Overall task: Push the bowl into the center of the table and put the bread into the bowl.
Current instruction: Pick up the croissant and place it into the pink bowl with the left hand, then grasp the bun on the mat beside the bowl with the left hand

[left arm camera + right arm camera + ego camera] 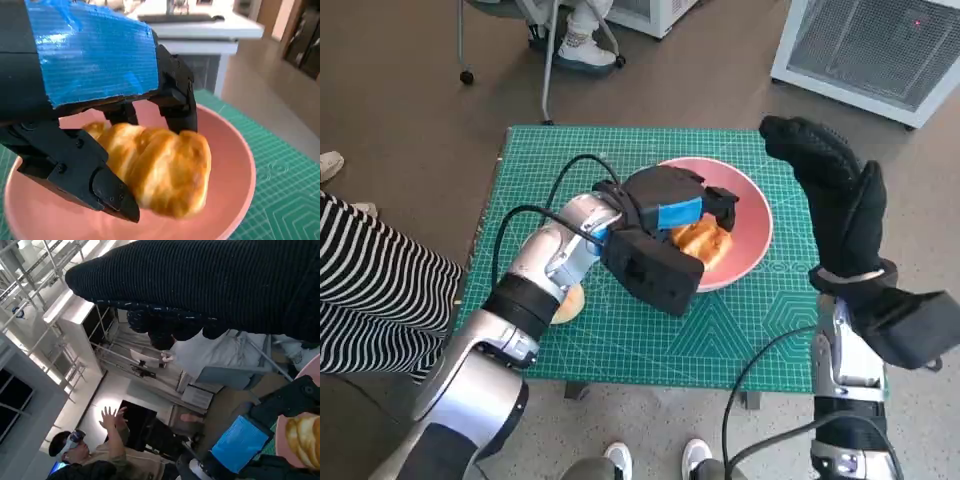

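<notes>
Your left robot hand [665, 215] grips the bread [160, 170] just over the pink bowl [745, 235], which sits slightly toward 2 o'clock of the surface [650, 330] center. Only the release looks left. Your right robot hand [835, 190] hovers, fingers loose, holding nothing.

A green cutting mat [650, 330] covers the table. Just beside its near left part lies a striped garment [370, 290]. A white cabinet with a grille [875, 50] stands on the floor beyond, and a person with raised hands [95, 455] shows in the right wrist view.
</notes>
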`<state>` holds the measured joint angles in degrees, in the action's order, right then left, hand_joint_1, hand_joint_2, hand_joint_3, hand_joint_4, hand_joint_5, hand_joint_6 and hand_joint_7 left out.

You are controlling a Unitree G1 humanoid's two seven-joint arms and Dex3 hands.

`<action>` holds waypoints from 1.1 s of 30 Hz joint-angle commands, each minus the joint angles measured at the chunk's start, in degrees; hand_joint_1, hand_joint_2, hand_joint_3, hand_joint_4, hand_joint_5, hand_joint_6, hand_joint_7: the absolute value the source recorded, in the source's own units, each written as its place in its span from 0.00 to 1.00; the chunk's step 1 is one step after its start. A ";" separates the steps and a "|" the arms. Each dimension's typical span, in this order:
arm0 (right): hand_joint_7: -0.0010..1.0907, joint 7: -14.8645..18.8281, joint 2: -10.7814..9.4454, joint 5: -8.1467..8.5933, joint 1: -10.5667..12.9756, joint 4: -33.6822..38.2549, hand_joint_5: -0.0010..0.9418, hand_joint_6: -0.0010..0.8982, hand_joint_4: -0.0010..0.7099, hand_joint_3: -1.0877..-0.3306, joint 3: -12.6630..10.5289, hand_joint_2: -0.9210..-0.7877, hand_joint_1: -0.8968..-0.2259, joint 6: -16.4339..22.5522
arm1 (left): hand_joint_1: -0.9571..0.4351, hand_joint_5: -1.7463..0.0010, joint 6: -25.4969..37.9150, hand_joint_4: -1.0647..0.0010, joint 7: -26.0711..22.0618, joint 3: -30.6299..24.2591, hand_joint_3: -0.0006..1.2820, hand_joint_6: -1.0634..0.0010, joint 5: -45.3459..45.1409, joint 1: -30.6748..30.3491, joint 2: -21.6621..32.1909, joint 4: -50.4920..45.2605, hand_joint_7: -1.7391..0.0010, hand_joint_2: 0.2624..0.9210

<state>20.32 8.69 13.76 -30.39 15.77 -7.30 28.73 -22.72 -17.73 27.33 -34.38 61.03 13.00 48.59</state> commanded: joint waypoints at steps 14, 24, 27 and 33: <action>0.53 -0.72 -0.90 0.26 1.73 -0.99 0.00 0.04 0.28 0.48 -0.05 0.00 0.15 -1.38 | 0.47 1.00 -2.10 0.79 -10.33 -15.95 0.00 0.71 19.62 -12.42 12.49 -27.99 0.89 0.83; 0.53 -0.32 -1.22 0.63 1.92 0.13 0.00 0.05 0.29 0.49 -0.17 0.00 0.15 -0.64 | 0.45 1.00 -2.96 0.77 -12.96 -27.42 0.01 0.65 30.65 -26.05 21.28 -43.35 0.92 0.84; 0.53 -0.25 -1.23 0.69 1.80 0.26 0.00 0.05 0.29 0.49 -0.17 0.00 0.15 -0.68 | 0.44 0.99 -1.69 0.76 -13.95 -30.13 0.01 0.65 32.54 -29.89 23.90 -46.72 0.91 0.85; 0.53 -0.25 -1.31 0.54 1.62 -0.02 0.00 0.05 0.28 0.48 0.00 0.00 0.15 -0.80 | 0.45 0.99 -0.83 0.74 -18.03 -34.37 0.00 0.62 37.51 -36.48 28.51 -49.29 0.89 0.80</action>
<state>20.00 7.58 13.79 -29.95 15.18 -7.22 28.39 -24.10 -33.64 -5.27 0.55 27.44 39.26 1.16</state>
